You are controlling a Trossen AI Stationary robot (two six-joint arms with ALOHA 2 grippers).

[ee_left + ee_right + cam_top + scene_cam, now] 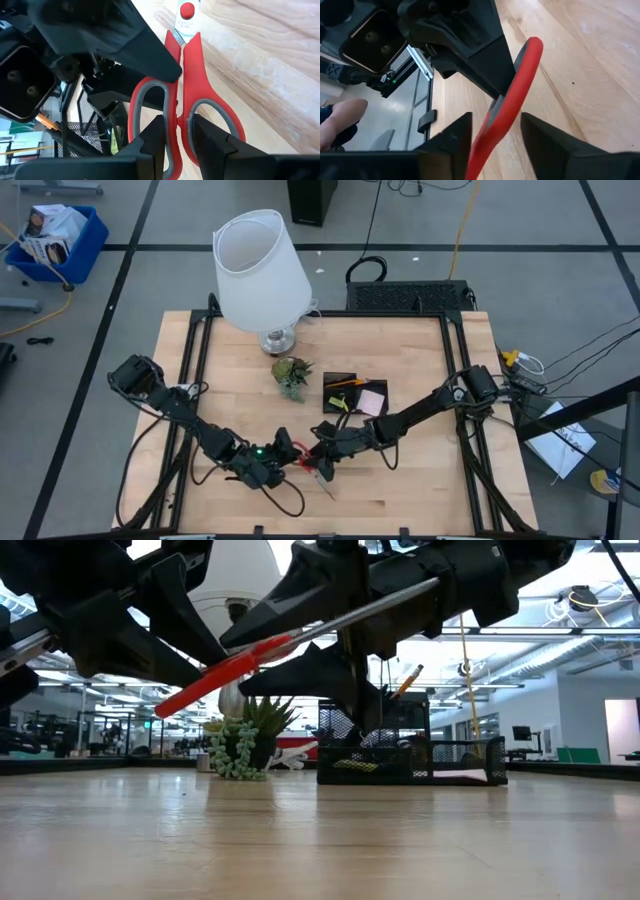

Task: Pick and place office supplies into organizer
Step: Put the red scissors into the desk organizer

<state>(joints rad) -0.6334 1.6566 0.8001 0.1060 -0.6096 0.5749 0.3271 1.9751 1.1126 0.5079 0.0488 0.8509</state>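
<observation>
Scissors (187, 95) between left fingers (152, 137), right fingers (547, 135) apart astride handle.

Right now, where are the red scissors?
In the high view the red scissors are near the table's front edge, lifted off the wood between the left gripper, shut on their handles, and the right gripper.

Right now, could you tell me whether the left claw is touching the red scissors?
Touching. The left wrist view shows the left claw pinching the red scissors where their handles meet.
</observation>
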